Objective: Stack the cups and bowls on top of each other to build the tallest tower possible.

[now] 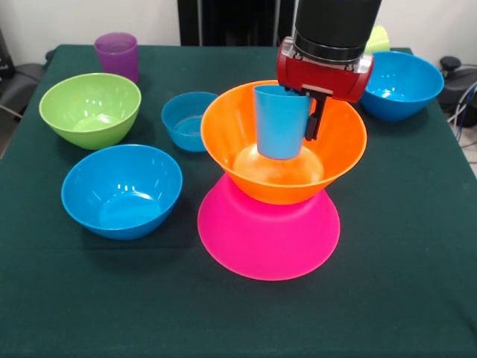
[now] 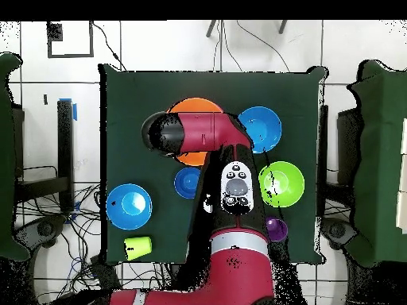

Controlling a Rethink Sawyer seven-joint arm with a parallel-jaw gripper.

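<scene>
Orange bowl (image 1: 283, 160) sits upright on the upturned pink bowl (image 1: 268, 239) as a wide base; jaws (image 1: 302, 112) grip the light-blue cup (image 1: 282, 123) by its rim, held inside the orange bowl

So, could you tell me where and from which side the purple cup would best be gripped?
The purple cup stands upright, mouth up, near a table corner, apart from the green bowl beside it. I would come straight down from above and pinch its rim wall, one finger inside and one outside, much as the gripper seems to hold the light-blue cup now. Its smooth tapering sides look likelier to slip in a side grasp.
</scene>
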